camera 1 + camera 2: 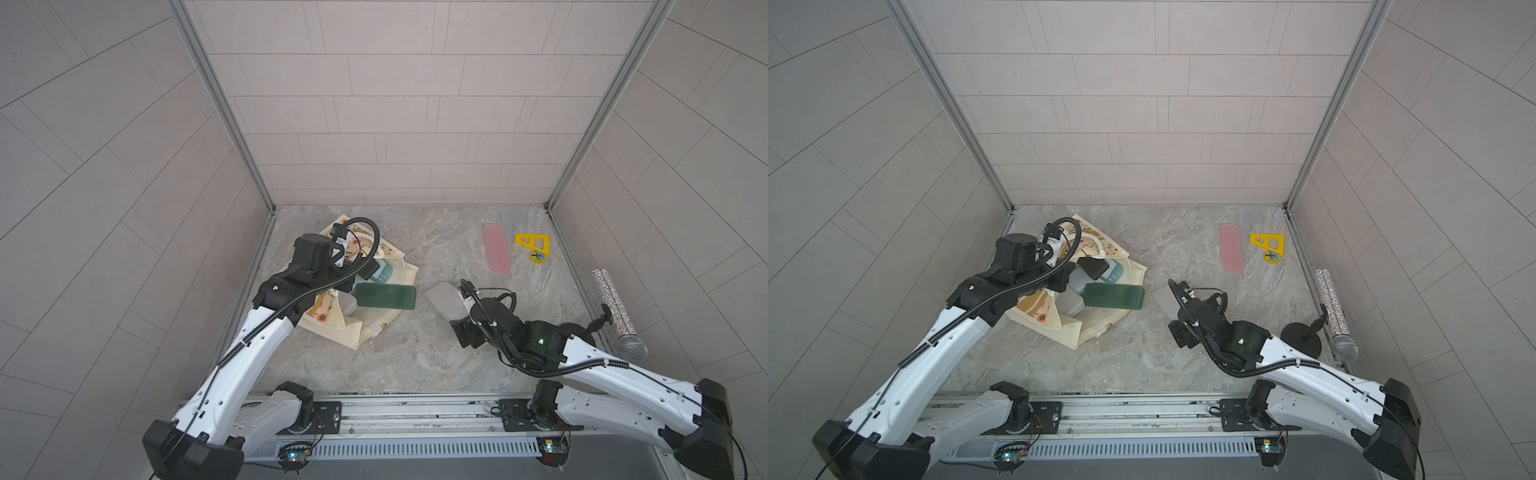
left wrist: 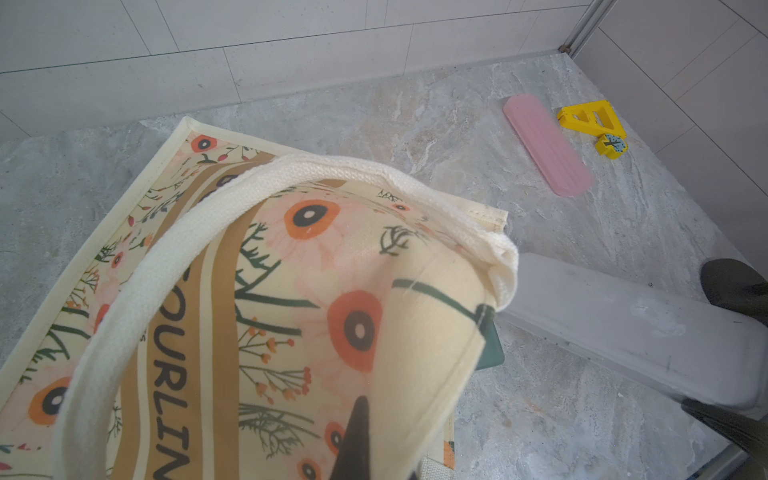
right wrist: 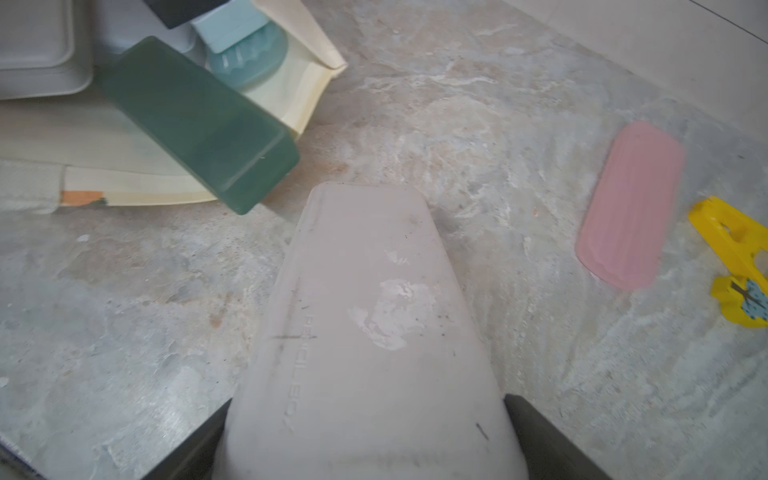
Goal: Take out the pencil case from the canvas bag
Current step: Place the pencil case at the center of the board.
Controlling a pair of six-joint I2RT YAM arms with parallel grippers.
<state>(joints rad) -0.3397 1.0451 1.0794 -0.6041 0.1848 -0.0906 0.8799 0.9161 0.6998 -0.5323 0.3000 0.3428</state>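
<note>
The canvas bag lies on its side at the left of the table, mouth toward the middle, cream with orange flowers. My left gripper is shut on its upper wall near the rim and holds that wall up; one dark finger shows on the print, the other is hidden under the cloth. A grey pencil case lies outside the bag on the table. My right gripper is shut on its near end, one finger against each side. A dark green case sticks out of the bag's mouth.
Inside the bag sit a pale blue case and a light grey box. A pink case and a yellow toy lie at the back right. A glittery microphone on a black stand is by the right wall.
</note>
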